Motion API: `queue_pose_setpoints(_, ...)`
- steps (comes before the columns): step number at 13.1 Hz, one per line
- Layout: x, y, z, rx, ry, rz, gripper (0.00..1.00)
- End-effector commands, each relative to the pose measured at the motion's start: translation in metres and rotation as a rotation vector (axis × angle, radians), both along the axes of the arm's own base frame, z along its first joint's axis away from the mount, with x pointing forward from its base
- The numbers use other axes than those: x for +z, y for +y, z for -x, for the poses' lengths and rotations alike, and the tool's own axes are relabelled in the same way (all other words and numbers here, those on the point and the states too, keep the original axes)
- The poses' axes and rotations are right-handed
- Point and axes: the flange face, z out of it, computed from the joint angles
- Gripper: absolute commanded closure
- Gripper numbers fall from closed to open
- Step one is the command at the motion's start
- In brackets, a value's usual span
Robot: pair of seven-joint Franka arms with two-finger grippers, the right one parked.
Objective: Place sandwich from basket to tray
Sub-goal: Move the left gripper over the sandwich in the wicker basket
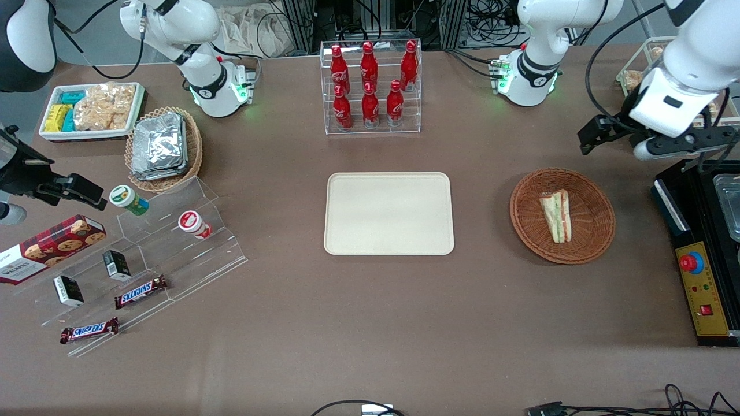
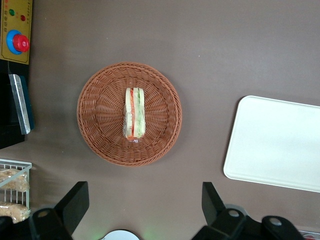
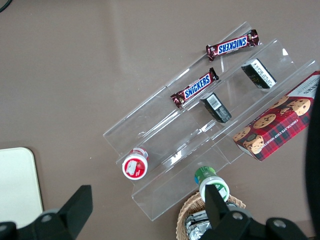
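The sandwich (image 1: pixel 557 215), a pale wedge with red and green filling, lies in the round reddish-brown wicker basket (image 1: pixel 589 231) toward the working arm's end of the table. The cream-beige tray (image 1: pixel 388 212) lies flat at the table's middle, bare. My left gripper (image 1: pixel 665 144) hangs high above the table, farther from the front camera than the basket and toward the table's end. In the left wrist view the sandwich (image 2: pixel 134 113) sits in the basket (image 2: pixel 100 125), the tray (image 2: pixel 275 142) is beside it, and the gripper (image 2: pixel 144 207) is open and empty.
A clear rack of red cola bottles (image 1: pixel 370 81) stands farther from the camera than the tray. A black control box (image 1: pixel 699 254) with a red button lies beside the basket at the table's end. A tan basket of foil packets (image 1: pixel 163 147), a white snack tray (image 1: pixel 89 110) and a clear stepped display (image 1: pixel 144 254) lie toward the parked arm's end.
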Motion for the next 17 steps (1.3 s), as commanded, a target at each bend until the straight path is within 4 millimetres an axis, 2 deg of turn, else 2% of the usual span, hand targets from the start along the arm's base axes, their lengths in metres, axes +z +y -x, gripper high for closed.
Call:
queue_pose_setpoints(1, 0.007, -0.007, 0.004, -0.014, 0.013, 0.043, 0.00)
queue_pose_setpoints(5, -0.012, -0.007, 0.005, -0.017, 0.051, 0.059, 0.00)
queue_pose_setpoints(8, -0.051, 0.001, 0.016, 0.000, 0.063, 0.048, 0.00)
queue_pose_setpoints(10, -0.088, 0.004, 0.029, 0.008, 0.027, 0.045, 0.00)
queue_pose_setpoints(12, -0.139, 0.008, 0.036, 0.015, 0.001, 0.045, 0.00)
queue_pose_setpoints(15, -0.210, 0.012, 0.028, 0.002, -0.013, 0.037, 0.00)
queue_pose_setpoints(17, -0.260, 0.015, 0.030, -0.033, -0.025, -0.001, 0.00)
